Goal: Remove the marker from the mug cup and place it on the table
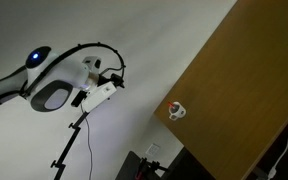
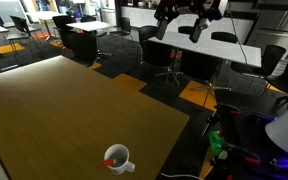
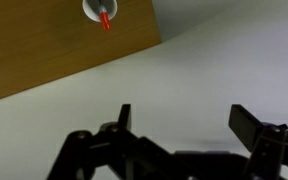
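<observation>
Currently the thin red marker (image 3: 106, 21) is being propped in the small white mug (image 3: 96, 9), far ahead of the black, spread-jawed gripper (image 3: 184, 125).

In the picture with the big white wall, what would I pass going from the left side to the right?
In an exterior view: the robot arm's white body → the gripper → the mug cup, with the marker in it → the rest of the table.
</observation>
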Action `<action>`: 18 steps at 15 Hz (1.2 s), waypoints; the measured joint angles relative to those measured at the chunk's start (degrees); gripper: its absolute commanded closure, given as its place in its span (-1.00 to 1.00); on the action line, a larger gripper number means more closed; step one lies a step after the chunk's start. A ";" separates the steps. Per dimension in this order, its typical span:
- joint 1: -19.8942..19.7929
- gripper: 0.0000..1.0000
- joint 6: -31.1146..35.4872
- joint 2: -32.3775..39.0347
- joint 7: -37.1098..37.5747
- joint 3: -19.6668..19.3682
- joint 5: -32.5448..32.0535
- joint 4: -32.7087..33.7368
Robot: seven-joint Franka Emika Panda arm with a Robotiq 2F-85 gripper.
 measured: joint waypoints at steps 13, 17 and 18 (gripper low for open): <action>-5.77 -1.00 -10.10 12.49 -44.80 2.39 18.99 3.68; -8.28 -1.00 -10.12 19.60 -51.82 5.48 22.59 6.02; -8.83 -1.00 -10.18 21.38 -53.06 6.34 23.20 6.78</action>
